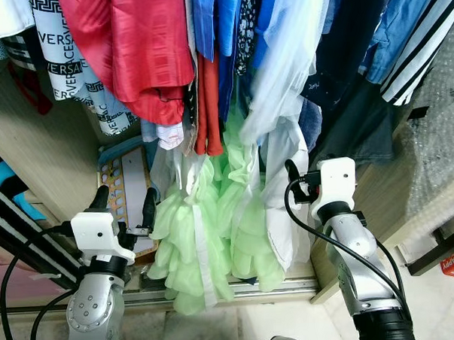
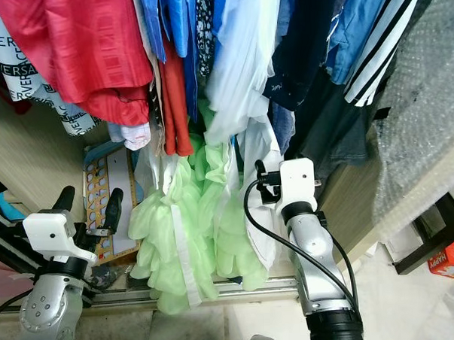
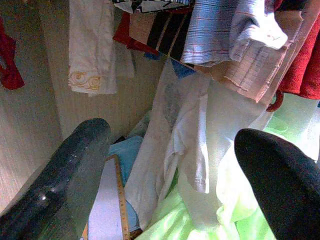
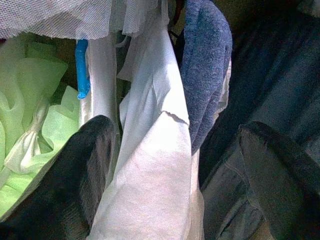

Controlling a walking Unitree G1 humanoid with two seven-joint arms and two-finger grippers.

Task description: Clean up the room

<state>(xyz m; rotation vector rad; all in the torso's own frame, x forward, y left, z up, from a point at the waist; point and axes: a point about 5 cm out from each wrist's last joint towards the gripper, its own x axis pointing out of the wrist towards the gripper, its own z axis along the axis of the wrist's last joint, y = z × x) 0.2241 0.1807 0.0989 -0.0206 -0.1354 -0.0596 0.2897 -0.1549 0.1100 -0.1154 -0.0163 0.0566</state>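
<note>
Facing a packed wardrobe (image 1: 38,148), both arms are raised toward the hanging clothes, and snagging is the main risk. Largest, the red garment (image 1: 131,46) and blue shirts (image 1: 221,27) crowd overhead; below them the pale green ruffled dress (image 1: 214,231) trails to the sliding-door track (image 1: 240,291), where it could get dragged off its hanger. The right gripper (image 4: 170,165), fingers wide, straddles a white shirt (image 4: 155,150); closing carelessly could also catch the denim beside it. The left gripper (image 1: 124,201), fingers wide, hangs empty near the dress.
</note>
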